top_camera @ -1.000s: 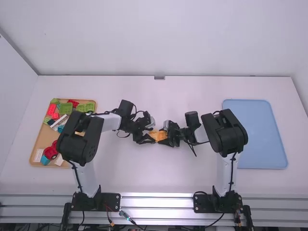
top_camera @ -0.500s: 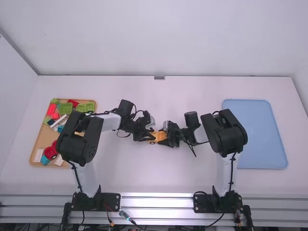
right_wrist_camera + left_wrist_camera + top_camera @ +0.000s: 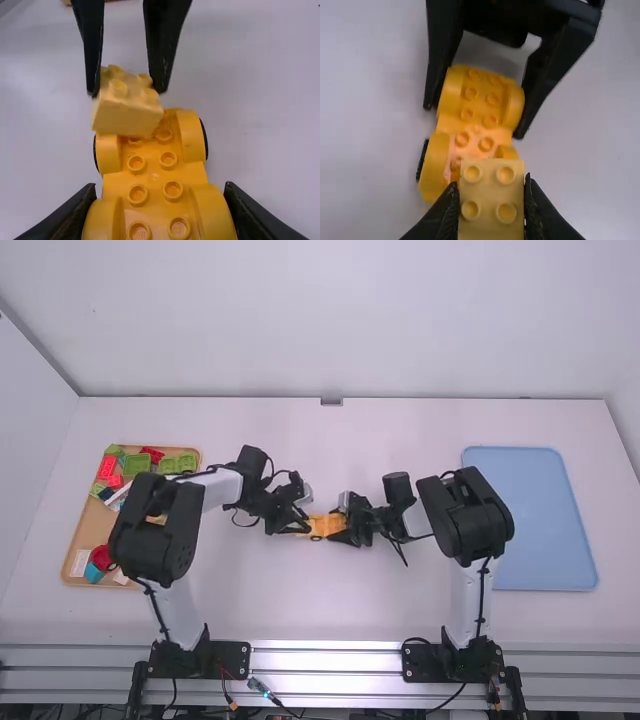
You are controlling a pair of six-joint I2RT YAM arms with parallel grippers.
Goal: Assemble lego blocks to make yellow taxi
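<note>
Yellow on yellow: squeezing small block [image 3: 127,117] in left fingers [image 3: 162,45], long car base [image 3: 152,177] in right fingers [image 3: 440,50], with block by base's end nearer left arm [image 3: 155,525].

This looks like a robotics lab, or a test booth in one: in the high view, two jointed arms, the left arm [image 3: 155,530] and the right arm [image 3: 468,520], stand at the bottom edge of the frame on black plates [image 3: 228,658] fixed along a ridged metal rail [image 3: 325,662]. Loose cables [image 3: 268,692] run below the rail at bottom centre, and more wiring follows the arms. A plain white table [image 3: 330,605] spans the middle, with a white wall [image 3: 340,325] across the top and another panel [image 3: 25,430] closing in the upper left. A wooden tray [image 3: 72,550] of toy bricks [image 3: 108,468] sits at left and a blue tray [image 3: 535,530] at right, set out like a work station
</note>
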